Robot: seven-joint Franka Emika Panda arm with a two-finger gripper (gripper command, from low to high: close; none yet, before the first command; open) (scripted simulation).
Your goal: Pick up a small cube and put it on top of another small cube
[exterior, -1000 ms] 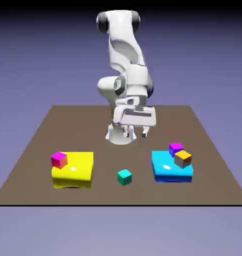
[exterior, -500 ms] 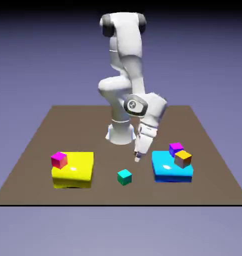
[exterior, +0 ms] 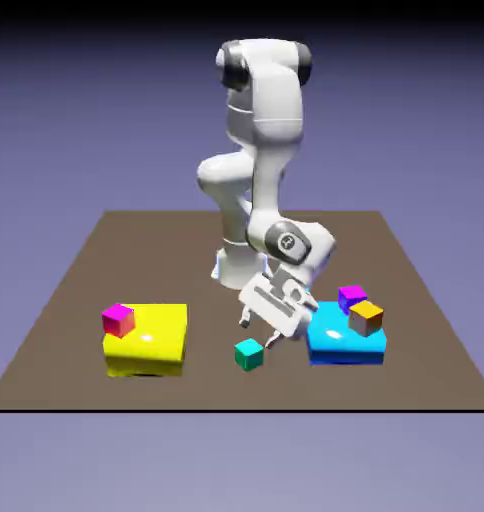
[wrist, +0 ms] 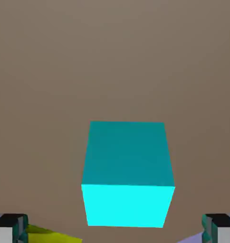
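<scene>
Hand view: small teal cube (wrist: pixel 127 173), plain-sided, glossy, resting on matte brown tabletop (wrist: pixel 112 57) near front edge; pincer (exterior: pixel 259 333) spread wide above, empty.

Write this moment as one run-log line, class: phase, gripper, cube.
phase: approach | gripper: open, tilted, just above the cube | small teal cube: on table, untouched, centred between fingertips

Small teal cube (exterior: pixel 249 354) sits alone on bare tabletop (exterior: pixel 76 290) btwn yellow block (exterior: pixel 146 340) & cyan block (exterior: pixel 344 336) — room on both sides. Gripper (exterior: pixel 258 333) wide open just above; cube btwn fingertips in hand view — nothing blocking.
</scene>
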